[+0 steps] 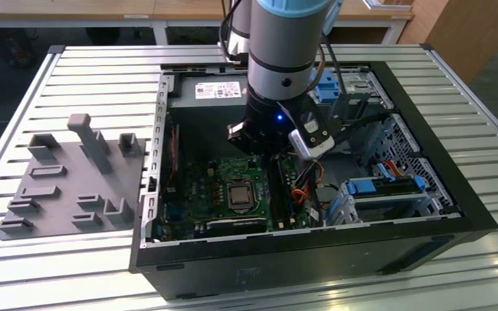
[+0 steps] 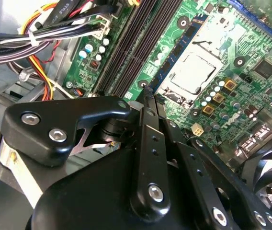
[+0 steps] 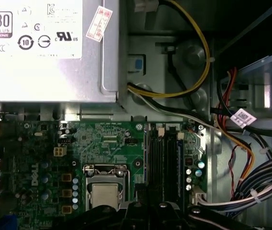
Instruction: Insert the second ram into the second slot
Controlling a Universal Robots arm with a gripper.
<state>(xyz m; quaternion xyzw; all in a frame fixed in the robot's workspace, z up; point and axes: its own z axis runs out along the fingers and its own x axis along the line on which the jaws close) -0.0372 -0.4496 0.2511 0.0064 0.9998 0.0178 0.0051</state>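
My gripper (image 2: 147,93) is shut, its thin fingertips pressed together with a ram stick between them. It hovers right by the memory slots (image 2: 129,52) on the green motherboard (image 2: 222,62). The thin dark-blue ram stick (image 2: 174,60) with small chips is held on edge above the board. In the first wrist view a blue edge (image 3: 179,163) runs along the slots (image 3: 162,163) on the side away from the socket. In the exterior view the arm (image 1: 284,65) reaches down into the open case (image 1: 318,253) over the slots (image 1: 281,191).
Bundled cables (image 2: 40,43) crowd one side of the slots. The power supply (image 3: 45,48) sits beyond the board, and a black fan (image 2: 270,163) is beside the gripper. Drive bays with light-blue latches (image 1: 388,188) fill the case at the exterior view's right. A grey fixture plate (image 1: 67,181) lies outside the case.
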